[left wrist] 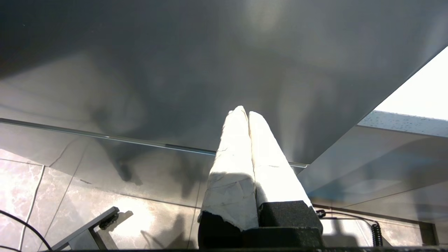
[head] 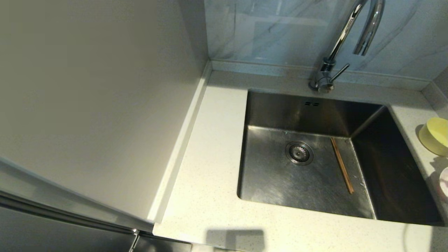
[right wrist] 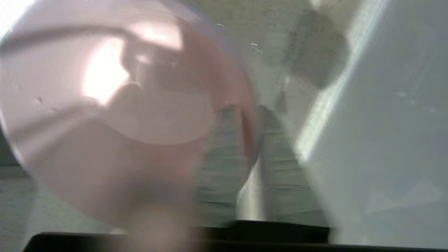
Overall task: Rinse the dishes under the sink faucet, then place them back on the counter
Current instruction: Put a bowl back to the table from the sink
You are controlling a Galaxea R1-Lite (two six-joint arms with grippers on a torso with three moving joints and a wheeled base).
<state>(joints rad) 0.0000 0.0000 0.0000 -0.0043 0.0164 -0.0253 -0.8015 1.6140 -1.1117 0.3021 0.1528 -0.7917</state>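
Observation:
Two brown chopsticks (head: pixel 342 165) lie side by side on the bottom of the steel sink (head: pixel 273 182), right of the drain. The chrome faucet (head: pixel 336 49) arches over the sink's back edge. On the counter (head: pixel 210 140) right of the sink a yellow bowl (head: pixel 435 135) stands upright. Nearer, a pink bowl (head: pixel 444 182) is cut off by the head view's right edge. In the right wrist view the pink bowl (right wrist: pixel 115 105) fills much of the picture and its rim runs into my right gripper (right wrist: pixel 250 112). My left gripper (left wrist: pixel 245 112) is shut and empty, parked low beside a dark cabinet front.
A tall grey panel (head: pixel 87 105) walls off the counter's left side. The blue-grey marbled wall (head: pixel 273 31) stands behind the faucet. A round drain strainer (head: pixel 299 153) sits mid-sink. A pale upright surface (right wrist: pixel 385 140) stands close beside the pink bowl.

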